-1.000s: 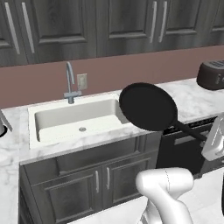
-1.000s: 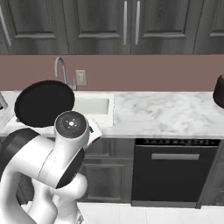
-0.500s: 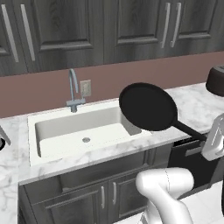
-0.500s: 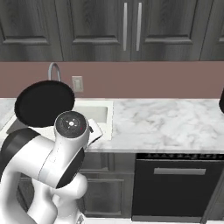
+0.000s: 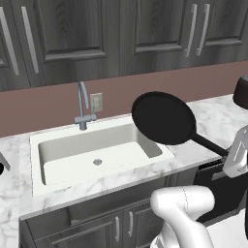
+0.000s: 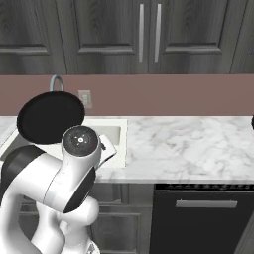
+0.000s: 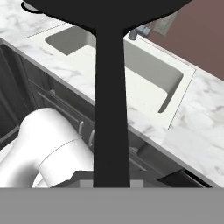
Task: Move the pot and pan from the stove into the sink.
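Left base view: the arm rises from the lower right, white elbow low in front of the cabinets. The gripper (image 5: 231, 156) sits at the right edge, clamped on the end of the long handle of the pan (image 5: 163, 118). The pan is held in the air, tilted up on edge, its round black face towards the camera, over the right rim of the sink (image 5: 92, 156). The faucet (image 5: 83, 104) stands behind the basin, left of the pan. A dark rounded object (image 5: 241, 92) rests on the counter (image 5: 213, 121) at the far right; too cropped to identify

Right base view: the arm bends across the lower left, with its round joint cap facing the camera. The pan (image 6: 49, 117) is raised above it, in front of the sink (image 6: 110, 133) and hiding most of the faucet (image 6: 55, 82)

Hand view: the pan's handle (image 7: 111, 109) runs straight up from between the fingers, which are pinched on it; the sink (image 7: 131, 70) lies below and beyond
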Controlling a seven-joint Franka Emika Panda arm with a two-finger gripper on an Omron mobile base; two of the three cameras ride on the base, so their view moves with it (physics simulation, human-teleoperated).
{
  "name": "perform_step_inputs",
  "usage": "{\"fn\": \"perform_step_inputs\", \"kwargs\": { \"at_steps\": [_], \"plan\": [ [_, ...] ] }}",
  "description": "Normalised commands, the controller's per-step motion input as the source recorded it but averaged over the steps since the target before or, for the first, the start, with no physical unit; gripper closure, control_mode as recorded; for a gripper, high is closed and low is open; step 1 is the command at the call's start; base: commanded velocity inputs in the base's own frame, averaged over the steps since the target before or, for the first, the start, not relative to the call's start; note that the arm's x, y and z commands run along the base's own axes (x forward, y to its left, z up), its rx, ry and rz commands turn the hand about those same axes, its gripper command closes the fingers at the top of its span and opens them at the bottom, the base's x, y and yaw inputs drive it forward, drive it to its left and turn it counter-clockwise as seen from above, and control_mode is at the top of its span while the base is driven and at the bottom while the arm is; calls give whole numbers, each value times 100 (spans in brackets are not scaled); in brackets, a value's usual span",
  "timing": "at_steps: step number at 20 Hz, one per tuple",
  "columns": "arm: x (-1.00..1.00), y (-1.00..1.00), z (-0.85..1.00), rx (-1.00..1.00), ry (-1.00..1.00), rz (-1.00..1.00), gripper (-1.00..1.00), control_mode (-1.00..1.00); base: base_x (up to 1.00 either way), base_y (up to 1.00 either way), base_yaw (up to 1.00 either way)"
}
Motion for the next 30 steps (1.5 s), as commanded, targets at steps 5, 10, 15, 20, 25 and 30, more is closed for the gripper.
{"fn": "perform_step_inputs", "kwargs": {
  "at_steps": [5,10,15,20,25,30],
  "plan": [
    [3,1,0,0,0,0,100,-100,0,0,0],
    [25,16,0,-1,3,0,100,-100,0,0,0],
    [31,25,0,-2,9,-1,100,-100,0,0,0],
    [37,22,-3,-4,13,0,100,-100,0,0,0],
    [41,21,-8,-8,15,0,100,-100,0,0,0],
    [39,20,-12,-9,16,0,100,-100,0,0,0]
  ]
}}
